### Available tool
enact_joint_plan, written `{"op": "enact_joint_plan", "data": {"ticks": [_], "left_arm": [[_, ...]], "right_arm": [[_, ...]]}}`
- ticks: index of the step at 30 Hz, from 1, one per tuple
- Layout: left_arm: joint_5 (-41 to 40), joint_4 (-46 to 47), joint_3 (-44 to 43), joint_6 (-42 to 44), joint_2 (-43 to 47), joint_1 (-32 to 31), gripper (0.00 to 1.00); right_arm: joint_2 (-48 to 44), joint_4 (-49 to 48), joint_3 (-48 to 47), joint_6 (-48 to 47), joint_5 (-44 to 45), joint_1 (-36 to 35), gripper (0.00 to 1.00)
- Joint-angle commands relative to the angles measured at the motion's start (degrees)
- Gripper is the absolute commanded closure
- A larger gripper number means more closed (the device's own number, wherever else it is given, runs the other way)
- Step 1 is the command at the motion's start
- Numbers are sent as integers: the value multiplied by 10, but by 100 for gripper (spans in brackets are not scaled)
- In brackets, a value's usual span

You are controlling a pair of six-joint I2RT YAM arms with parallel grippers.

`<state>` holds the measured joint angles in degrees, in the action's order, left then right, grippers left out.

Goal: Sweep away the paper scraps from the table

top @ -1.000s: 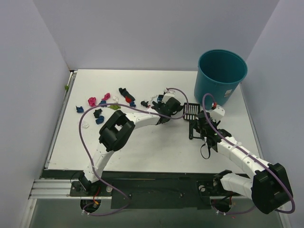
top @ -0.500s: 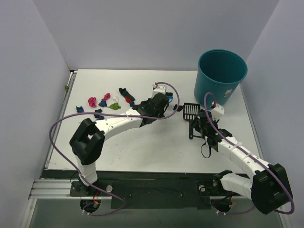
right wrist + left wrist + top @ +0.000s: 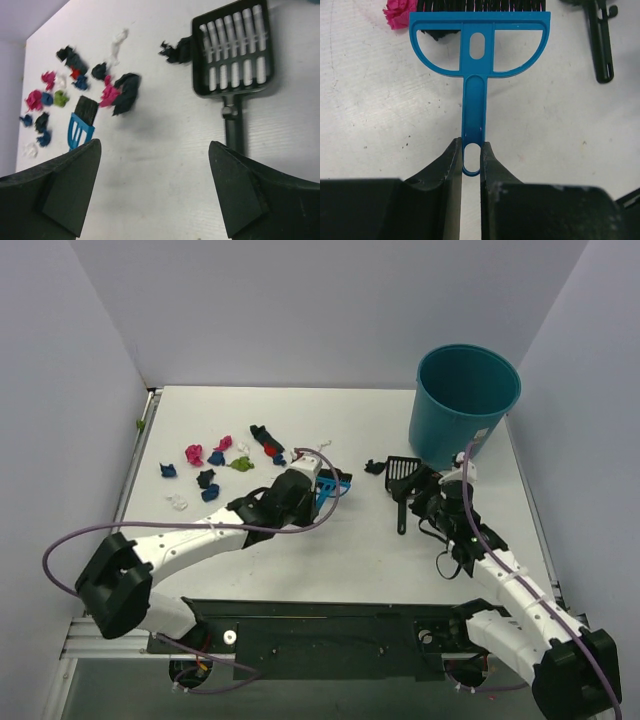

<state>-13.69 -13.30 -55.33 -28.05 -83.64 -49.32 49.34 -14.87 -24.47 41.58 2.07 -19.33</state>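
Lying just past the brush, paper scraps ahead of left fingers.

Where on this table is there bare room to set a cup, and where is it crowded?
Free: the back of the table between the paper scraps and the teal bin; the near middle between the blue brush and the black scoop. Crowded: the left rear, among the scraps.

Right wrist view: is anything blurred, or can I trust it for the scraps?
Right wrist: the scoop is sharp, the paper scraps soft but distinct, own fingers blurred dark. Left wrist: brush crisp, no glare. Top external: even light, faint shadows.
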Motion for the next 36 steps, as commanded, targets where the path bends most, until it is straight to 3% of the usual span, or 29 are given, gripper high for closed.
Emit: {"op": "enact_joint_plan", "data": {"ticks": [1, 5, 8, 11, 14, 19, 24, 28, 33, 36], "left_arm": [[65, 75, 58, 60, 104, -5, 90], [94, 116, 125, 112, 184, -18, 90], [100, 122, 149, 148, 220, -30, 89], [90, 124, 162, 186, 240, -43, 89], [79, 150, 171, 215, 250, -62, 89], [53, 146, 160, 236, 237, -71, 89], [41, 150, 157, 251, 239, -82, 89], [43, 156, 166, 259, 252, -84, 89], [61, 159, 169, 260, 260, -85, 89], [66, 159, 170, 261, 263, -87, 89]], "right_arm": [[70, 0, -88, 17, -215, 27, 16], [176, 41, -187, 39, -366, 37, 16], [222, -71, -195, 124, -443, 37, 16], [242, -92, -214, 149, -481, 31, 16], [261, 51, -262, 61, -472, 5, 16], [267, 78, -277, 32, -483, -27, 25], [276, 178, -294, -18, -465, -32, 35], [284, 193, -288, -28, -466, -34, 48], [291, 198, -291, -33, -469, -42, 57], [294, 198, -294, -34, -467, -43, 70]]}}
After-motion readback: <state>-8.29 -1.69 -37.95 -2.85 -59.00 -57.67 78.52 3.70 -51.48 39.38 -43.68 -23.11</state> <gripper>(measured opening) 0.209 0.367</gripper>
